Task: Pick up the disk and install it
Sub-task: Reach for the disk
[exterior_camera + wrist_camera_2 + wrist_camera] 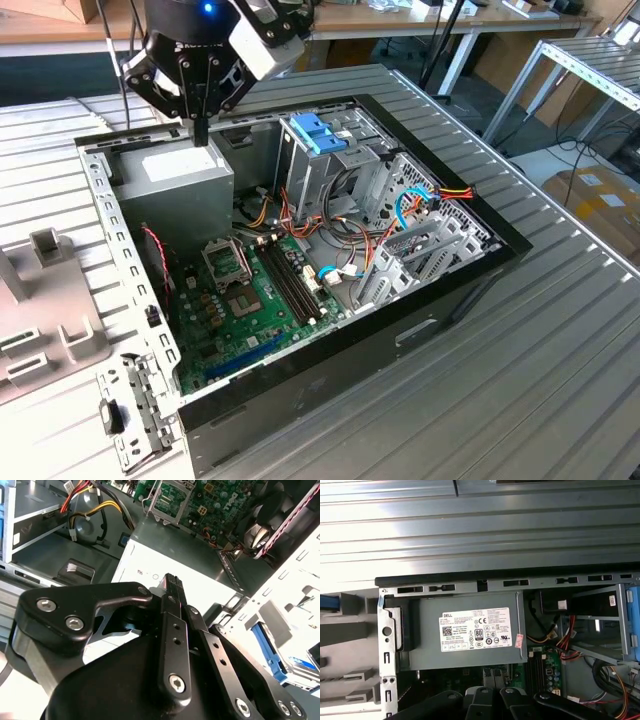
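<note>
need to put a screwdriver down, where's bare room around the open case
The ribbed table on the exterior view's right of the computer case is bare and wide. A grey panel takes the exterior view's left. Inside, cables crowd the drive cage, and the pincer hangs over the power supply.

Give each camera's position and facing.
Exterior view: off the arm, looking down on the open computer case; the pincer hangs over the power supply.
First wrist view: on the arm, looking down at the power supply; pincer links show.
Second wrist view: on the arm, looking along the shut pincer.
All three share the power supply.
</note>
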Robot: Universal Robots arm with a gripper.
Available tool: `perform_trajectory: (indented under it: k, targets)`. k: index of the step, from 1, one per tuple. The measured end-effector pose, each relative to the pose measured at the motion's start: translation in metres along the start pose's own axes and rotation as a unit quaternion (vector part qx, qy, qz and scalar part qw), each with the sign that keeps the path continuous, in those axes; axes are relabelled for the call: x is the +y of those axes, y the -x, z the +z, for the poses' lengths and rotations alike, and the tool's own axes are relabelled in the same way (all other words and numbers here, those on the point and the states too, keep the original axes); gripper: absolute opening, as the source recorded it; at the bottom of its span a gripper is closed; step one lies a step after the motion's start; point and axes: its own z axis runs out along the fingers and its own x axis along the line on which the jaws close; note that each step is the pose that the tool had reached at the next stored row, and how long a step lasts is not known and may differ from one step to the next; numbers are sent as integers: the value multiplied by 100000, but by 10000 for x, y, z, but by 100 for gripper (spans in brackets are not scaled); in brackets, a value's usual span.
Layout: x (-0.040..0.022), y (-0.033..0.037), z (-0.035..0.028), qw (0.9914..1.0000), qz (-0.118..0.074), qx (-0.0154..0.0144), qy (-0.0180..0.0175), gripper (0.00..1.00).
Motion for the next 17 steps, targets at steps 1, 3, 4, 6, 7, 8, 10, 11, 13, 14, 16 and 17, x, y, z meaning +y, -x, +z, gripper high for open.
perform_trajectory:
  k: [1, 3, 4, 6, 7, 8, 10, 11, 13, 14, 16, 17]
  targets:
    - [0, -3, 0, 100000, 0, -1, 2, 11]
    - [-1, -12, 0, 100000, 2, -1, 1, 11]
    - [-1, -17, 0, 100000, -1, -2, 5, 11]
    - [-2, -29, -1, 100000, 1, -2, 2, 11]
    - [-3, -35, -1, 100000, 2, -2, 2, 11]
    - [-4, -47, -1, 100000, 3, -1, 0, 11]
    - [-5, -62, -2, 100000, 1, -1, 3, 11]
    - [-5, -66, -2, 100000, 1, -1, 1, 11]
    - [-6, -83, -2, 100000, 0, -3, 1, 11]
    - [-6, -87, -2, 100000, -1, -2, 2, 11]
    - [-7, -98, -3, 100000, -1, 1, 0, 11]
    - [-8, -103, -3, 100000, -2, -1, 2, 11]
